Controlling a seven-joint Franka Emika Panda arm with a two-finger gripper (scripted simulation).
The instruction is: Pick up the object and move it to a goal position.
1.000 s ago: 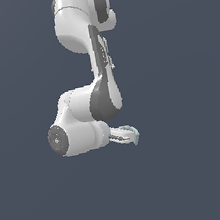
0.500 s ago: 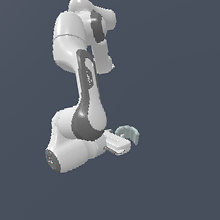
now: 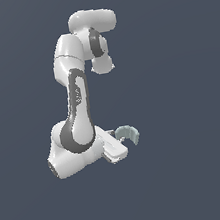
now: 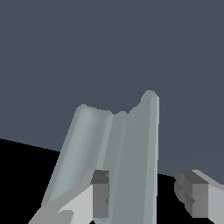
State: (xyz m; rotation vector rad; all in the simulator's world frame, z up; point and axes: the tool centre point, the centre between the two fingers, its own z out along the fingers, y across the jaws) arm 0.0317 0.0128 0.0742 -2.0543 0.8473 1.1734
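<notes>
Half-ring [image 3: 127, 133], off the end of the tool [image 3: 119, 146] on the exterior view's right, appears rigid, light and matte, best taken across its narrow band; whether the tool's fingers [image 4: 100, 194] clamp it cannot be told.

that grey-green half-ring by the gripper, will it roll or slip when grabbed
The half-ring looks rigid and faceted, so it probably won't flex. Its curved, smooth-looking surface may slide or pivot between the fingers. In the wrist view only one finger sits against it, so the gripper likely lacks a firm pinch.
</notes>
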